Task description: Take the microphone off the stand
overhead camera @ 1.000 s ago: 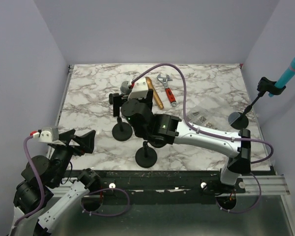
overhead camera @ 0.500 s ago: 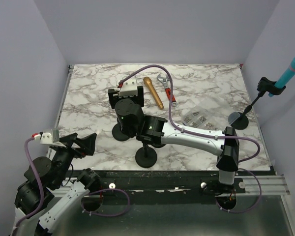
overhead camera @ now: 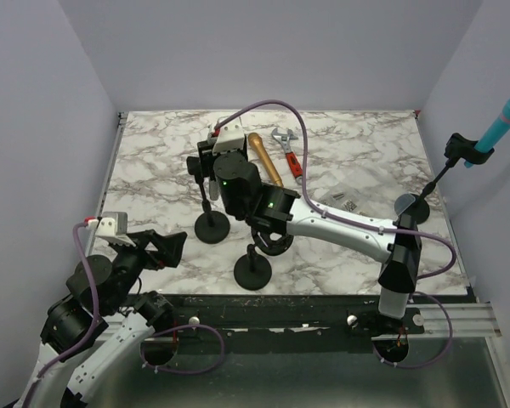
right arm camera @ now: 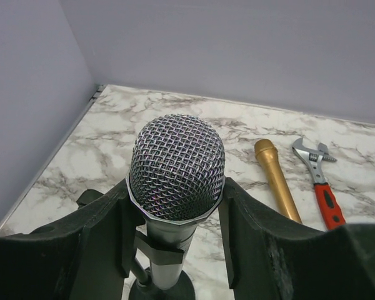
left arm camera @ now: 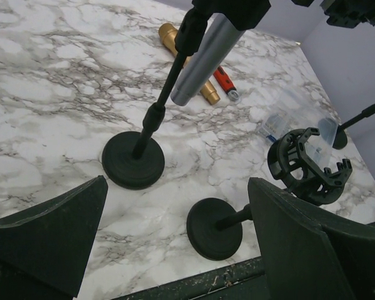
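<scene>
Top external view: two arms are reaching out from the 6 o'clock edge of the white marble desk [overhead camera: 153,170].
Left hand [overhead camera: 157,248]: is hovering at the desk's 7 o'clock corner with its fingers standing wide apart, holding nothing.
Ring-holder stand [left arm camera: 215,228]: is sitting to the right of that hand, with its short arm carrying an empty black cage ring.
Stand [overhead camera: 212,228]: is resting its round base near the desk's middle, at 11 o'clock of the ring-holder stand and apart from it, with its thin pole leaning toward 12 o'clock.
Microphone [right arm camera: 177,165]: is sitting in the clip at the top of the Stand, not yet out, its silver body slanting and its mesh head pointing up.
Right hand [right arm camera: 176,190]: is gripping the Microphone at the head, with one dark finger pressing against each side of the rim.
Gold microphone [overhead camera: 263,160]: is lying flat on the marble beyond the Stand, toward its 1 o'clock.
Wrench [overhead camera: 289,153]: is lying with its red handle near the Gold microphone, at that one's 3 o'clock, not touching it.
Clear bag [overhead camera: 344,202]: is lying at 3 o'clock of the Stand, holding small parts too tiny to name.
Teal microphone [overhead camera: 501,123]: is sitting on its own stand at the desk's 3 o'clock edge, well apart from everything else.
</scene>
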Tool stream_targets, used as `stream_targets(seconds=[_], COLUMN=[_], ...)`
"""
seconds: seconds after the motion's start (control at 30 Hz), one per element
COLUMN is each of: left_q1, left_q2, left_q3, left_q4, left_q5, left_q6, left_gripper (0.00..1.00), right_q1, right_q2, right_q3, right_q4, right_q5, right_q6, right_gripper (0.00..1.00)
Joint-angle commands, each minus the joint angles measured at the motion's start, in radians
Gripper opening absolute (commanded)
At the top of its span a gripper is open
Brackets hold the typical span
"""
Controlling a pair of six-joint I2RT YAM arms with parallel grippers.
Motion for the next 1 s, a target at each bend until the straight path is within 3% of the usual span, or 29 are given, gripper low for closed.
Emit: stream_targets(seconds=[0.0, 0.3, 0.47, 0.6, 0.83, 0.97], left_q1=[-0.004, -0.004, -0.003, 0.01, 0.173, 0.26], left_q2=[0.035, 0.153, 0.258, 0.367, 0.535, 0.578], left_q3=[-0.021, 0.055, 0.094, 0.145, 0.194, 0.181], left_q4=[0.075, 0.137, 0.218, 0.279, 0.364, 0.416], left_q5=[0.109, 0.155, 0.112, 0.077, 0.232, 0.362], left_q6=[-0.014, 0.127, 0.213, 0.253, 0.277, 0.27], left_gripper=[0.99, 0.99, 0.99, 0.99, 0.99, 0.94], right_q1=[-0.059, -0.171, -0.209, -0.214, -0.243, -0.252], right_q2=[-0.105, -0.228, -0.25, -0.249, -0.263, -0.262], right_q3=[-0.093, -0.261, -0.285, -0.287, -0.307, -0.304], right_q4=[-0.022, 0.019, 0.021, 0.013, 0.016, 0.011], right_q5=[-0.302, -0.72, -0.876, -0.916, -0.957, -0.962], right_q6=[0.032, 0.015, 0.022, 0.021, 0.039, 0.046], right_gripper=[0.01, 0.01, 0.01, 0.01, 0.01, 0.01])
